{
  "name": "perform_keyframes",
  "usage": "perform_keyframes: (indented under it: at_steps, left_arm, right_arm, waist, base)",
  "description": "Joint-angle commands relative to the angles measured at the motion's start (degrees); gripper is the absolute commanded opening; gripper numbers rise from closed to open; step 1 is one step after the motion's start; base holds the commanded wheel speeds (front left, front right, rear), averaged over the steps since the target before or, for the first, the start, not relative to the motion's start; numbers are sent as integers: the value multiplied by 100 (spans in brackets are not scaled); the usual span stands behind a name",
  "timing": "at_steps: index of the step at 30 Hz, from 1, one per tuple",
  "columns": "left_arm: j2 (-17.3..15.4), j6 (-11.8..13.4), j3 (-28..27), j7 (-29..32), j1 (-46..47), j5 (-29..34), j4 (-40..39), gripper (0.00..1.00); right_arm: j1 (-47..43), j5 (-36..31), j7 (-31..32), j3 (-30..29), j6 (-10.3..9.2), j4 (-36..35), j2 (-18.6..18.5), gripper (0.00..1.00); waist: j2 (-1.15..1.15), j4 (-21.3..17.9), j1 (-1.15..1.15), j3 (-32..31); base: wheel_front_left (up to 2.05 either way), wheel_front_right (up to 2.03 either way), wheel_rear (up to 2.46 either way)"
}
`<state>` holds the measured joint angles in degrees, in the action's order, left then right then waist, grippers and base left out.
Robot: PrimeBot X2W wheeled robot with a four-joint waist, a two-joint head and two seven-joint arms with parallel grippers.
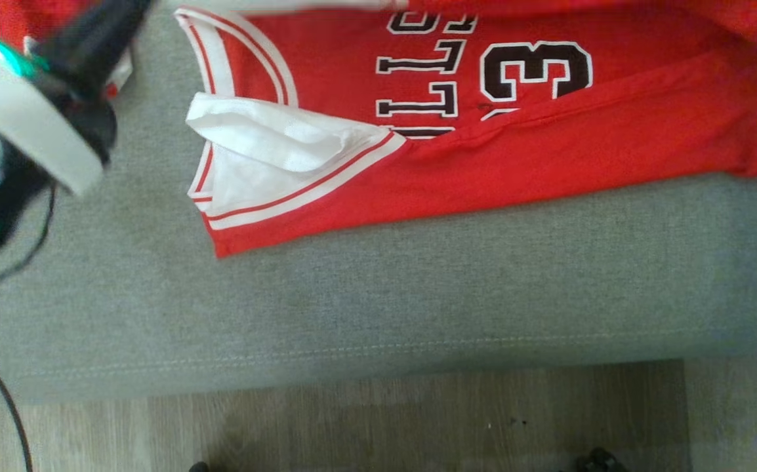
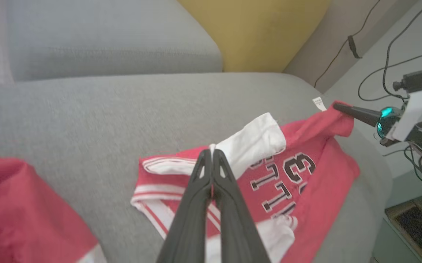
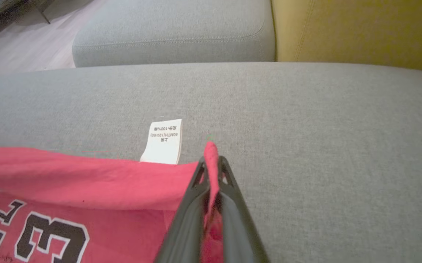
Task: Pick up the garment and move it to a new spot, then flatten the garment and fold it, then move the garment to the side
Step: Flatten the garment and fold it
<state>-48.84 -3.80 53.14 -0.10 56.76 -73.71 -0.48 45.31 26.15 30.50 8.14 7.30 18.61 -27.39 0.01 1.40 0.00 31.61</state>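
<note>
**Red garment spread on grey sofa, two corners pinched**

The red garment [image 1: 549, 151] lies partly on the grey sofa seat [image 1: 418, 295], its far long edge lifted, with its black-and-white lettering facing up. Its near long edge is folded over part of the lettering. A white sleeve [image 1: 267, 141] is turned up at the collar end, toward the robot's left. The right gripper [image 3: 211, 162] is closed on a corner of the garment's hem, and red fabric is seen squeezed between its fingers. A white care label [image 3: 163, 142] lies just beside that corner. The left gripper [image 2: 211, 151] is closed on another corner, at the collar end. A second red cloth [image 2: 21, 212] is seen on the seat, well apart from the garment.
</note>
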Motion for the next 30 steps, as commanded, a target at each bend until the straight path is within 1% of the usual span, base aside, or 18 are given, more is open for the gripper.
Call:
perform_keyframes:
  at_steps: [1,2,6,10,14,18,22,23,24,25,26,28,29,30]
  left_arm:
    - [-418,96,-266,-3,-11,-3,-336,0]
    - [-418,96,-266,-3,-11,-3,-336,0]
    - [-692,348,-151,-8,-439,-55,-975,0]
    - [-840,544,-25,21,-743,-92,-1309,0]
    - [-912,641,56,31,-907,-96,-1401,0]
    - [-971,682,110,78,-1008,-137,-1448,0]
    - [-922,767,230,154,-1133,-167,-1444,0]
    - [-893,804,264,154,-1159,-137,-1423,0]
    - [-834,883,268,93,-1182,-102,-1375,5]
    - [-757,967,268,12,-1210,-70,-1326,45]
    - [-668,1046,251,-108,-1243,-46,-1275,100]
    - [-522,1263,203,-413,-1319,77,-1161,100]
    - [-402,1556,169,-768,-1438,266,-1059,100]
    - [-346,1728,143,-975,-1521,363,-1009,100]
  right_arm:
    - [-211,-17,100,-31,19,-340,-135,0]
    - [-211,-17,100,-31,19,-340,-135,0]
    - [-597,-74,317,-219,19,-704,-119,0]
    - [-882,-211,516,-444,19,-915,-87,0]
    - [-1042,-341,681,-592,19,-1031,-20,0]
    - [-1159,-436,808,-723,19,-1067,17,0]
    - [-1285,-476,937,-788,19,-1049,115,0]
    - [-1312,-483,974,-809,19,-1041,155,45]
    - [-1327,-497,965,-851,19,-1051,198,100]
    - [-1332,-498,905,-921,19,-1081,260,100]
    - [-1350,-498,843,-997,19,-1114,326,100]
    - [-1455,-533,721,-1126,19,-1234,406,100]
    - [-1655,-584,581,-1294,19,-1411,493,100]
    - [-1781,-598,485,-1403,19,-1520,560,100]
  waist:
    - [-1,30,0,18]
    - [-1,30,0,18]
    - [-1,81,0,79]
    - [-1,113,0,126]
    - [-1,130,0,139]
    - [-1,143,0,114]
    - [-1,149,0,77]
    - [-1,147,0,70]
    - [-1,148,0,62]
    - [-1,152,0,50]
    - [-1,161,0,25]
    - [-1,176,0,-43]
    - [-1,195,0,-142]
    - [-1,204,0,-206]
  base:
    - [0,0,0]
    - [0,0,0]
    - [0,0,0]
    - [0,0,0]
    - [0,0,0]
    - [0,0,0]
    - [0,0,0]
    - [0,0,0]
    - [0,0,0]
    - [0,0,0]
    - [0,0,0]
    - [0,0,0]
    - [0,0,0]
    - [0,0,0]
